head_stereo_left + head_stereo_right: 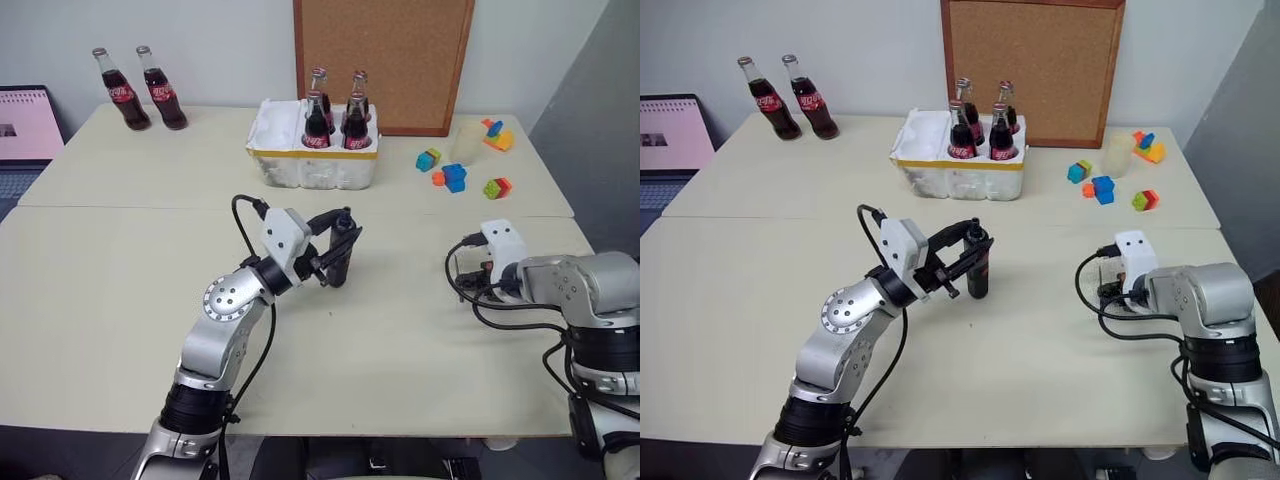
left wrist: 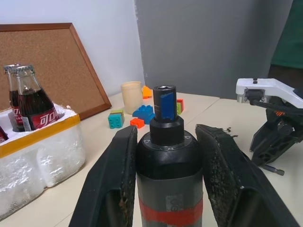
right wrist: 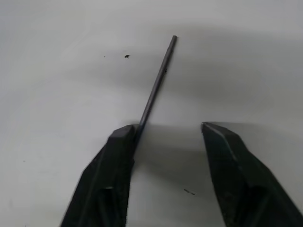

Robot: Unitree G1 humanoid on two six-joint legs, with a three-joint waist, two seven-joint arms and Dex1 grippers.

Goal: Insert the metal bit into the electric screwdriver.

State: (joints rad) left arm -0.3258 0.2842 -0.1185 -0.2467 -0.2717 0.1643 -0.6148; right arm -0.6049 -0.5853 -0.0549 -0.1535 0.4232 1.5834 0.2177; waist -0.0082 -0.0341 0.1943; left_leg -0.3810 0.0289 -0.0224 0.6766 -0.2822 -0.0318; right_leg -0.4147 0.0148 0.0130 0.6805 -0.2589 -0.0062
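Note:
The electric screwdriver (image 1: 978, 285) is a black cylinder with a red band. It stands near upright over the middle of the table, its open bit socket (image 2: 164, 88) at the top. My left gripper (image 1: 341, 246) is shut on its body, one finger on each side. At the right of the table my right gripper (image 3: 166, 127) points down at the tabletop with its jaws apart. The metal bit (image 3: 158, 80), a thin dark rod, lies flat on the table. Its near end rests against one fingertip (image 3: 124, 135), and the other finger stands clear of it. The bit's end (image 2: 276, 170) shows under that gripper.
A white foam crate (image 1: 300, 165) with cola bottles stands at the back centre. Two more bottles (image 1: 140, 92) stand at the back left. A cork board (image 1: 385, 60) leans on the wall. Coloured blocks (image 1: 454, 177) and a cup (image 1: 467, 142) sit at the back right, and a screen (image 1: 25, 125) at the left edge.

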